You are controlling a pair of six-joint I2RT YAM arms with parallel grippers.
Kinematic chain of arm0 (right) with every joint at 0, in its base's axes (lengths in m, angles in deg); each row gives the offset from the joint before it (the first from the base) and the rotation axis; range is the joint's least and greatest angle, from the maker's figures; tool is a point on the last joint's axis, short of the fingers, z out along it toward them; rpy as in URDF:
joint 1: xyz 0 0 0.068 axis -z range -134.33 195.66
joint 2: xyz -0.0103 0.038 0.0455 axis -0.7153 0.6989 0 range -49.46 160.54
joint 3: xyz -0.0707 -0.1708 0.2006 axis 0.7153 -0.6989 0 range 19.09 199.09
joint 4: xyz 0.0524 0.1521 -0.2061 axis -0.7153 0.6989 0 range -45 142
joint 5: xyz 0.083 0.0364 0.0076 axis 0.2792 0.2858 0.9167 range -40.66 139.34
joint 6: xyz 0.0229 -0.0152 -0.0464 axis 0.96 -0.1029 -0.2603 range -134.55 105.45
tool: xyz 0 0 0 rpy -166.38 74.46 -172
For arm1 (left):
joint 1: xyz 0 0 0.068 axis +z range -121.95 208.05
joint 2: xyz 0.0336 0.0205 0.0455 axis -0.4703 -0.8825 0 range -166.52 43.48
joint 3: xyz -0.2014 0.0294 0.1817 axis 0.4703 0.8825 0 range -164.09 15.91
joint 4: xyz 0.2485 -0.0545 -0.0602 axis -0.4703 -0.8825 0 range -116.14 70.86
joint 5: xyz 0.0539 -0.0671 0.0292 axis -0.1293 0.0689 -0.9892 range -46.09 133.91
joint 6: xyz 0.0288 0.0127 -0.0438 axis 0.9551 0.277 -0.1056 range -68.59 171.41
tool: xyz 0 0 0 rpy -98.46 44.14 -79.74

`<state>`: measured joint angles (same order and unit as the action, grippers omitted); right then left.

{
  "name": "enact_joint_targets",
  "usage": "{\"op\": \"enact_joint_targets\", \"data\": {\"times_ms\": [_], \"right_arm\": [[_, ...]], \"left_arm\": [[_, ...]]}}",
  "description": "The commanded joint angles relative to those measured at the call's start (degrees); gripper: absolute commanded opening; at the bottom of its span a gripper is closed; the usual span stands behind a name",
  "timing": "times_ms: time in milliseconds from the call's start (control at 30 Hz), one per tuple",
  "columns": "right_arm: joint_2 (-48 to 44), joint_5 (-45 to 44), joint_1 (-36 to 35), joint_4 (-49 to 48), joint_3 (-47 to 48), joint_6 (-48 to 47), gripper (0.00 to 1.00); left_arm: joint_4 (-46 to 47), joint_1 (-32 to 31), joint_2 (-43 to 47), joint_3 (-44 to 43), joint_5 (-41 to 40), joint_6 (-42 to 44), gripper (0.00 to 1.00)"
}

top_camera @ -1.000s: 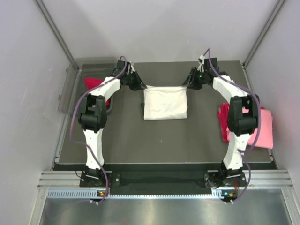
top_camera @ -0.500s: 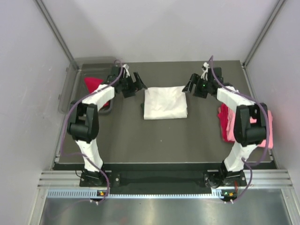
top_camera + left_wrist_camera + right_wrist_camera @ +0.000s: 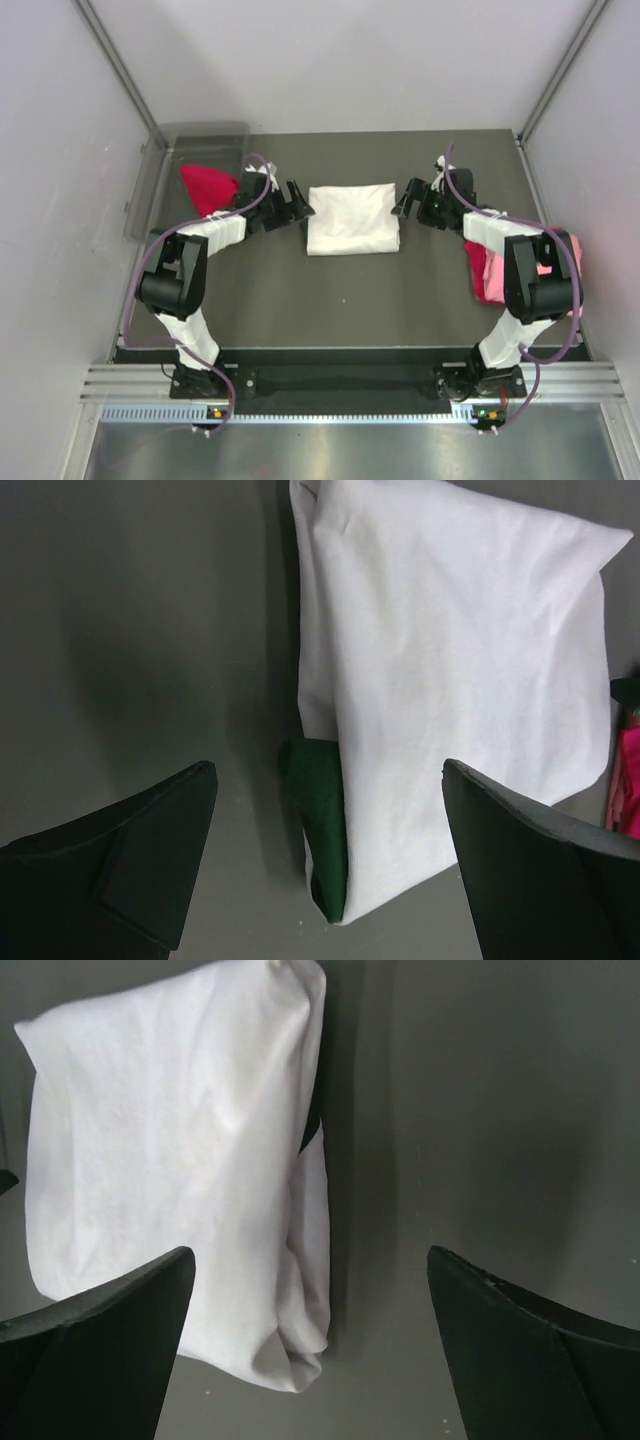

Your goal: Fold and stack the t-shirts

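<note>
Shirts lie in three spots on the table. The white t-shirt is folded into a flat rectangle in the middle of the far half, with nothing on top of it. In the left wrist view a dark green sleeve pokes out from under its folded edge, and the cloth above that is smooth with a few soft creases.

The left tool is just beside the left edge of that shirt, near its far corner. Its jaws are spread wide and it has hold of nothing. Both fingers hang clear of the cloth, with the shirt's edge and bare table showing between them.

The right tool mirrors it, just beside the right edge of the shirt. It is likewise spread wide and holds nothing. In its own view the left finger is over the white cloth and the right finger is over bare table.

A red t-shirt lies crumpled in the clear bin at the far left corner, well apart from the white one. At the right edge of the table, a pink t-shirt and a second red t-shirt lie together in a loose heap. The right arm hides part of this heap, so how the two shirts overlap cannot be made out.
</note>
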<state>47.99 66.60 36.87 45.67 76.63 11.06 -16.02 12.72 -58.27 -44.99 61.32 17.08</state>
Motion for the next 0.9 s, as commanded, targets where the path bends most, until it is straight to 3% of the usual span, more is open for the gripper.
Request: {"op": "enact_joint_targets", "data": {"times_ms": [0,367,600,867], "right_arm": [[-1.1,2.3,-0.3,-8.8,-2.3,-0.6,1.0],[4.6,5.0,-0.3,-9.3,0.1,1.0,0.98],[11.1,5.5,-1.1,-6.6,5.9,1.8,0.87],[18.1,4.0,-1.2,0.6,15.1,2.1,0.79]], "left_arm": [[8.4,-0.2,-1.9,1.0,1.9,-0.8,0.99],[6.7,-2.2,-6.4,-1.4,0.4,-0.8,0.96],[7.7,-2.2,-8.2,-2.4,-0.5,-0.4,0.93],[0.2,-2.2,-15.0,-13.6,-1.1,-0.5,0.86]]}}
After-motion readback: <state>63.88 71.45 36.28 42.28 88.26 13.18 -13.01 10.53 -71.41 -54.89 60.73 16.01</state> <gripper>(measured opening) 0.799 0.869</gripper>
